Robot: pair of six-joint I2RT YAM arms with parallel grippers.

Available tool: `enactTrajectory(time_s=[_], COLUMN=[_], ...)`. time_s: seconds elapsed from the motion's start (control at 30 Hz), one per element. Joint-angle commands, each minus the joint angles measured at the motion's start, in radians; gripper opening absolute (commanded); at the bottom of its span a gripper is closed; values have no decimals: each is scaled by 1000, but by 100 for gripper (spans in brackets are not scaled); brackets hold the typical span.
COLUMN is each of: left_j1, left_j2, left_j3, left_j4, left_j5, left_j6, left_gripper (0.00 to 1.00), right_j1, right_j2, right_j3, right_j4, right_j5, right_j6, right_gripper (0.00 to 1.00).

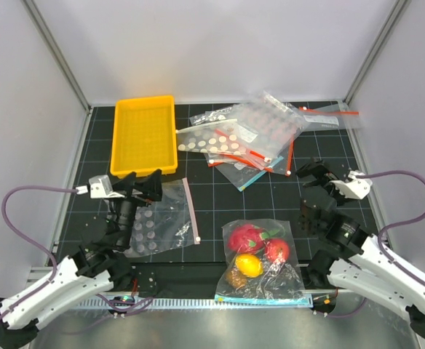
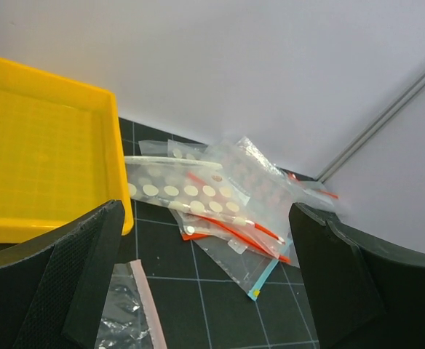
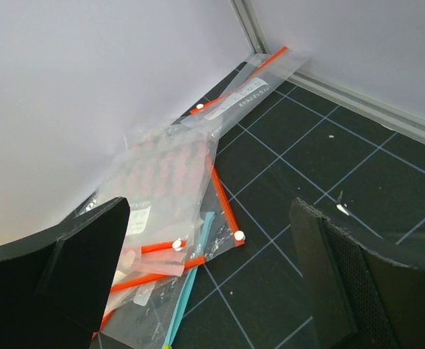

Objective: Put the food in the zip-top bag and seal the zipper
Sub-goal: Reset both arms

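Landmark: yellow tray point(image 1: 144, 171).

- Zip-top bag point(image 1: 265, 285) lies flat, right of the tray and nearer the arm bases. Its light-blue zipper point(image 1: 262, 298) runs along the edge nearest the bases.
- All four toy fruits appear to be inside: pink-red fruit with leaves point(image 1: 245, 236), red ball point(image 1: 276, 251), lemon point(image 1: 249, 265), kiwi point(image 1: 234, 278).
- Left gripper point(image 1: 141, 182): jaws apart, nothing held, just in front of the tray, over a white-dotted bag point(image 1: 154, 222).
- Right gripper point(image 1: 316, 190): jaws apart, nothing held, well right of the tray, clear of the zip-top bag.
- Pile of spare bags point(image 1: 249, 142) sits right of the tray, not involved.

Judgement: loading looks done and sealing is the step in hand. I cannot tell whether the strip is already pressed shut. If not, the next move calls for one gripper to pin an end of the zipper while the other pinches along it.
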Motion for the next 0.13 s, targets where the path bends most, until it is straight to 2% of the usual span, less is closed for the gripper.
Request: enactTrajectory(time_s=[0.0, 0.1], left_j1=[0, 0], left_j2=[23, 28], left_j3=[36, 38], left_j4=[42, 44], left_j5=[27, 30], left_j6=[13, 13], left_gripper=[100, 100], right_j1=[-1, -2], right_j2=[26, 38], right_j3=[43, 49], right_j4=[1, -1], right_j5=[66, 59], right_j6=[70, 52], right_gripper=[99, 100])
